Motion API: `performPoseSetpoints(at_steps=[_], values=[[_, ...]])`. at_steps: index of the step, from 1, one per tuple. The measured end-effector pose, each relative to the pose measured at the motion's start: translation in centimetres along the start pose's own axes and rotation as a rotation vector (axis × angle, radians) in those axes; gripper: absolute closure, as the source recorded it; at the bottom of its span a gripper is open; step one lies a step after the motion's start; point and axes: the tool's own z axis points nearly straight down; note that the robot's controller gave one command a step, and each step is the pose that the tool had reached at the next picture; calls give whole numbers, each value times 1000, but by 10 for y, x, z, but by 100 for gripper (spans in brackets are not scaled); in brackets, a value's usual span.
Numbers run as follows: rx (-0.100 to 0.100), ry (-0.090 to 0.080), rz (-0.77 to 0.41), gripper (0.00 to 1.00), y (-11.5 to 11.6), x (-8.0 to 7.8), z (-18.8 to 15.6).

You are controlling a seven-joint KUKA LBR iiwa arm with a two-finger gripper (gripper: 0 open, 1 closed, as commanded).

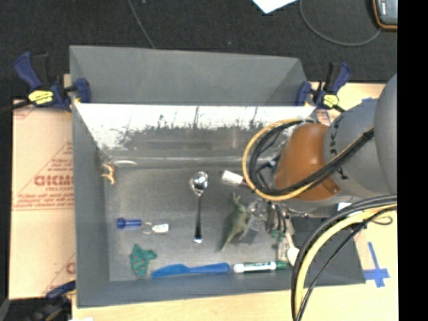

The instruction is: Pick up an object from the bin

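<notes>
Orange wrist cover (304, 162), right of centre, tops the gripper (259, 218), whose state cannot be told. Just left lies a green plastic toy (234, 231): likely light and stiff, best pinched across its narrow body.

The grey metal bin (160, 186) carries a metal spoon (198, 209) near the middle of its floor. Left of the spoon lie a small blue cap (128, 224) and a clear bit (159, 229). Below the spoon lie a long blue stick (190, 270) and a crumpled green scrap (141, 259). Right of the spoon lie a green toy figure (235, 227) and, lower, a white marker (256, 267).
</notes>
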Motion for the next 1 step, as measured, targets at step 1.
performPoseSetpoints(at_steps=[1], values=[[0,2,33,100,-2,2,0]])
